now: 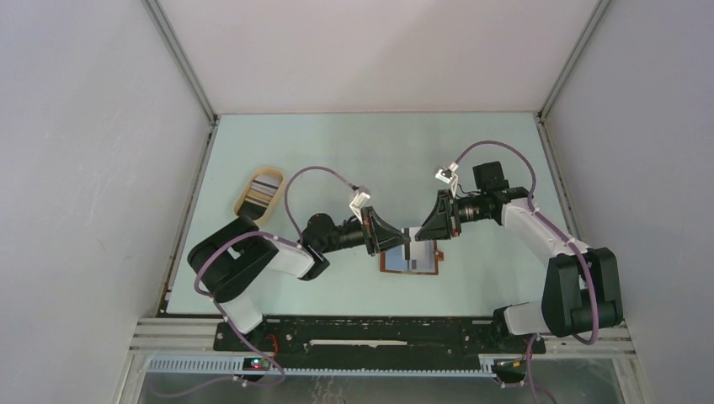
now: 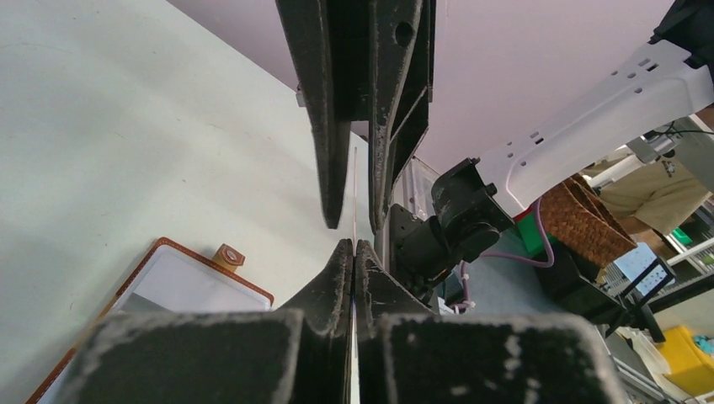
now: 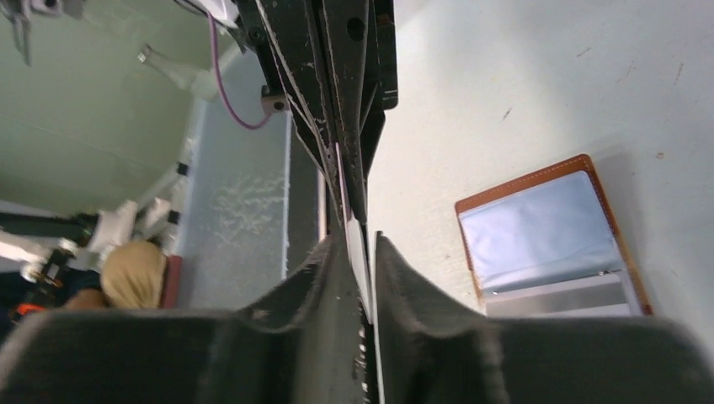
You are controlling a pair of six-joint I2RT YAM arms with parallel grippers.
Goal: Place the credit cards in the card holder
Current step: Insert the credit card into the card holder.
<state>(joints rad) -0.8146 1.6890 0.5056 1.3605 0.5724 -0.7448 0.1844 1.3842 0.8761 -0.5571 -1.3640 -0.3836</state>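
A thin whitish credit card point(image 2: 355, 194) hangs edge-on between the two grippers, well above the table. My left gripper point(image 2: 354, 246) is shut on one end of it. The other end sits between the fingers of my right gripper point(image 3: 364, 237), which stand slightly apart with a gap beside the card point(image 3: 358, 257), so it is open. From above, both grippers point(image 1: 402, 238) point(image 1: 421, 233) meet nose to nose over the card holder point(image 1: 410, 261). The reddish-brown card holder point(image 3: 547, 236) lies open and flat, showing clear sleeves and a grey card in a lower slot.
An oval tan tray point(image 1: 261, 195) with more cards stands at the far left of the pale green table point(image 1: 379, 151). White walls close in the left, right and back sides.
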